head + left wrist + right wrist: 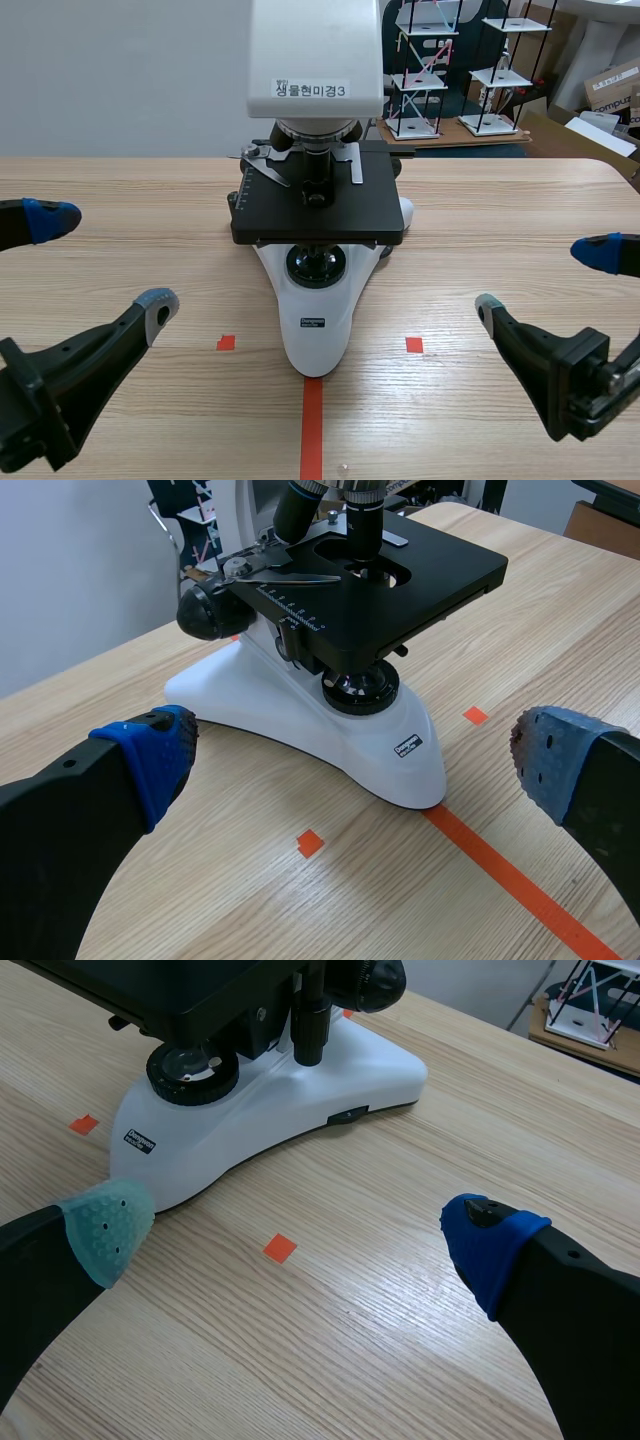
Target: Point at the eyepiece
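Note:
A white microscope [315, 310] with a black stage [318, 205] stands at the table's middle, its head [315, 55] running out of the scene view at the top. No eyepiece shows in any view. My left gripper [95, 262] hangs open at the near left, apart from the base. My right gripper [550, 278] hangs open at the near right. In the left wrist view the microscope base [330, 730] lies ahead of the open gripper [350, 770]. In the right wrist view the base [290, 1110] lies ahead of the open gripper [300, 1225].
Beyond the table's far right edge stand wire shelf racks [440, 70] and cardboard boxes [610, 90]. Bare wooden table [120, 200] spreads to both sides of the microscope.

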You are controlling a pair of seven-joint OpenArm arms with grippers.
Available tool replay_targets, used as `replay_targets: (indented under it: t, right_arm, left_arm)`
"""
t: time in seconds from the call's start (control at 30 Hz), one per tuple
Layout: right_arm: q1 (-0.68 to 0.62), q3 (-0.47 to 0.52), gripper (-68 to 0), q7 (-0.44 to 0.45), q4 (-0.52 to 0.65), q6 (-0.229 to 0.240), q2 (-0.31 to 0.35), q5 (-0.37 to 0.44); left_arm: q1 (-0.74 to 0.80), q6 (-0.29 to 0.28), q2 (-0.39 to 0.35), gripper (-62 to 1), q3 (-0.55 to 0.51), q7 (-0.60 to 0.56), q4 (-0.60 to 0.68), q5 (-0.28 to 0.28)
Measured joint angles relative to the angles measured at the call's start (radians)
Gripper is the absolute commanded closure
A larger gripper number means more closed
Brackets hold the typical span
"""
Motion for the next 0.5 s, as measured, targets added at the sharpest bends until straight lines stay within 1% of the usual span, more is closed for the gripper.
replay_targets:
  t: [0.5]
  right_arm:
    - [0.000,0.000,-63.4,0.006,0.000,0.000,0.000,0.000]
  left_arm:
    - [0.000,0.000,0.000,-62.3,0.000,0.000,0.000,0.000]
